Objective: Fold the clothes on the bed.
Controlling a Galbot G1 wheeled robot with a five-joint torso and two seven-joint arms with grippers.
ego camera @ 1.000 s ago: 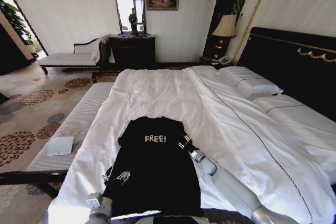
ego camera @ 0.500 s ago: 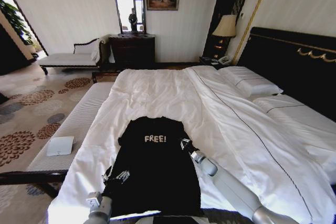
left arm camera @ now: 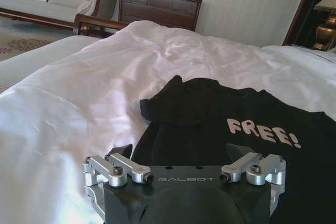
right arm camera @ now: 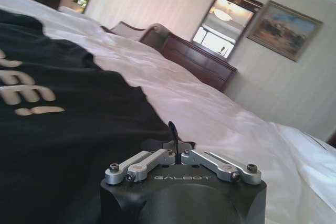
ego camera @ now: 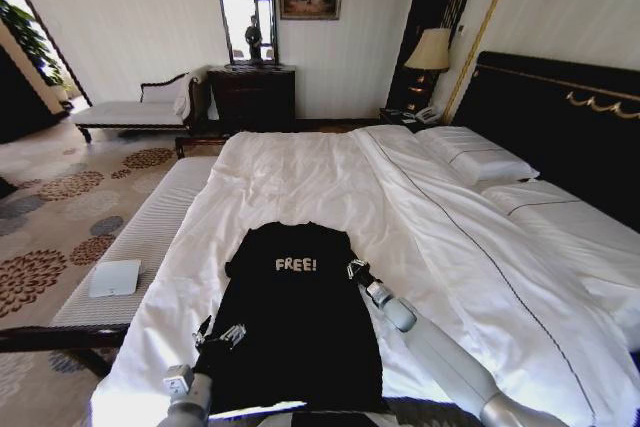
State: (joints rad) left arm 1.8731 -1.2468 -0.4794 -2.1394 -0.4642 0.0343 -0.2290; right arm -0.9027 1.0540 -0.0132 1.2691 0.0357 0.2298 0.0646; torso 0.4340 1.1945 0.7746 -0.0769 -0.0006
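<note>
My left gripper (ego camera: 222,335) sits low at the left edge of the black T-shirt (ego camera: 295,327), near its hem end, just above the white duvet (ego camera: 330,182). In the left wrist view my left gripper (left arm camera: 185,153) has its fingers spread wide apart, with the shirt's edge lying between them and nothing gripped; the left sleeve juts out onto the duvet just beyond.

The T-shirt lies flat and face up on the near end of the bed (ego camera: 560,112), collar pointing toward the far side of the room, white "FREE!" lettering (ego camera: 296,265) across the chest. Its sleeves look tucked in close to the body, so it makes a long dark panel on the white cover. In the left wrist view the T-shirt (left arm camera: 252,129) shows the same lettering (left arm camera: 264,132) ahead of my fingers.

My right gripper (ego camera: 354,271) is at the shirt's right edge, level with the chest print, the arm running back toward the lower right. From the right wrist camera my right gripper (right arm camera: 176,145) has its fingers drawn together, tips meeting over a small raised bit of black fabric at the edge of the T-shirt (right arm camera: 63,129); whether the cloth is truly pinched, I cannot tell.

Further right, two white pillows (ego camera: 478,155) rest against the black headboard.
</note>
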